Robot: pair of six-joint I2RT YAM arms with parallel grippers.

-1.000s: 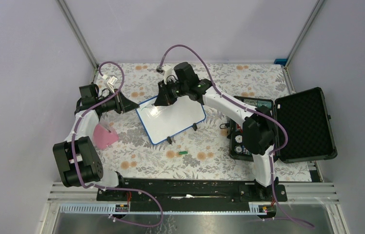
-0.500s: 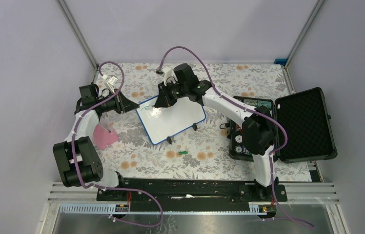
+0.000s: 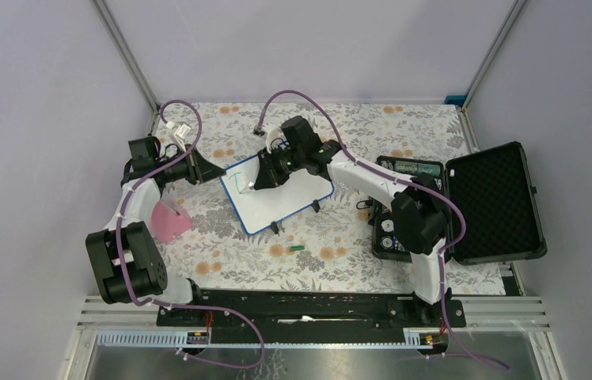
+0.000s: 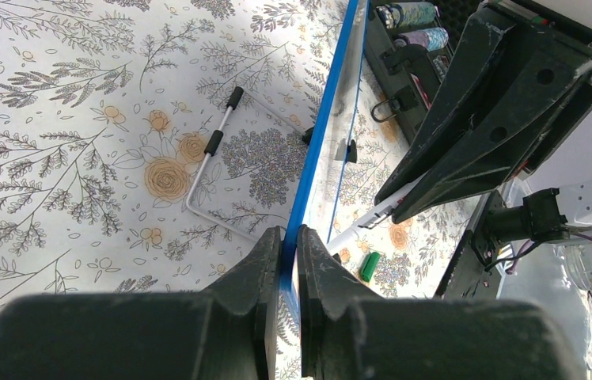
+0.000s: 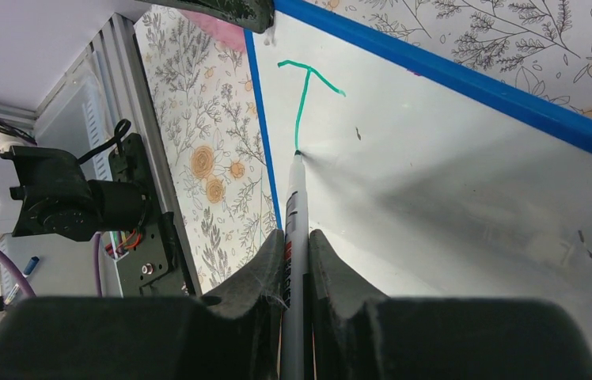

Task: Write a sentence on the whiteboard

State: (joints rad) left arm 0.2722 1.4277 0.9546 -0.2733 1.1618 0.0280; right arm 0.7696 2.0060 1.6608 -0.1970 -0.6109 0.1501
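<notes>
The whiteboard [image 3: 285,194], white with a blue frame, lies tilted on the flowered table. My left gripper [image 4: 290,237] is shut on its blue left edge [image 4: 320,134], which shows edge-on in the left wrist view. My right gripper [image 5: 296,241] is shut on a grey marker [image 5: 293,206] whose tip touches the board [image 5: 451,174]. Of the sentence, only a green letter T [image 5: 306,83] shows, near the board's left corner [image 3: 235,180]. The marker tip rests at the foot of the T's stem.
An open black foam-lined case [image 3: 495,202] holding small items stands at the right. A green marker cap [image 3: 297,248] lies in front of the board, and a pink object [image 3: 168,222] sits to its left. A bent wire stand [image 4: 214,142] lies behind the board.
My right gripper has drawn the marker down toward the near side, adding the stem under the T's top stroke. The left gripper and the board have stayed put.
</notes>
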